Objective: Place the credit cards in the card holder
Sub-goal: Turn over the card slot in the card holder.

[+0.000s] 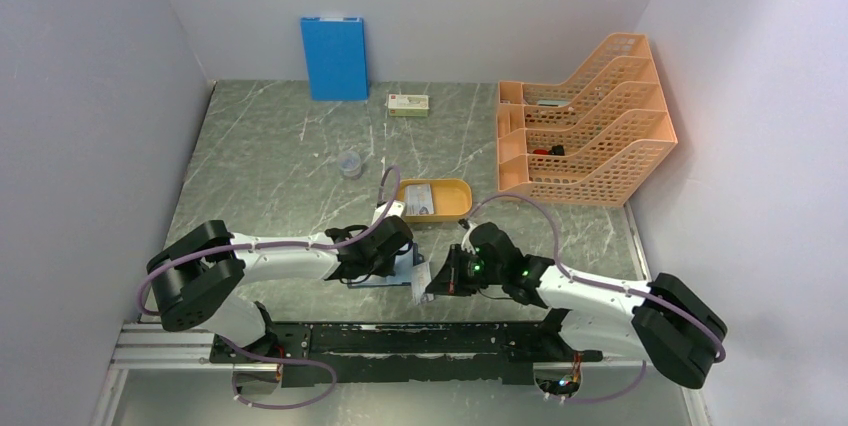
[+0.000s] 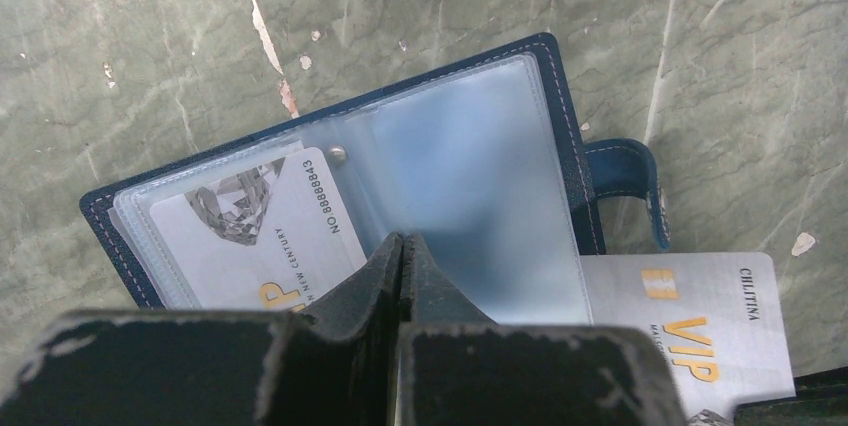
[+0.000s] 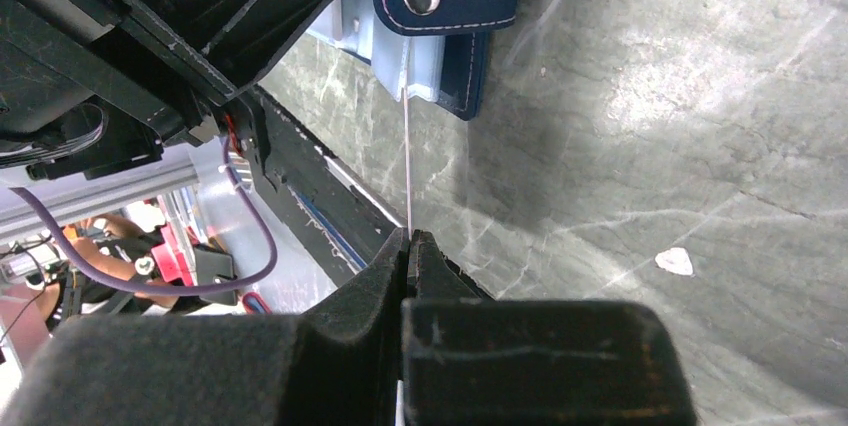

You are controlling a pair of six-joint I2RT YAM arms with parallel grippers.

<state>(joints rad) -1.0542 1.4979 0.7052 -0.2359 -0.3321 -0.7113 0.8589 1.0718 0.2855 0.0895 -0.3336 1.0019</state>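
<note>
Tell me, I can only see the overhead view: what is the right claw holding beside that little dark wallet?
Observer: The right claw is shut on a silver VIP card, whose far edge reaches the side of the card holder.
Visitor: Is that holder open or closed?
Observer: It lies open on the table, with its clear plastic sleeves facing up.
Visitor: Any cards inside it already?
Observer: Yes, a card with a diamond picture sits in one sleeve.
</note>
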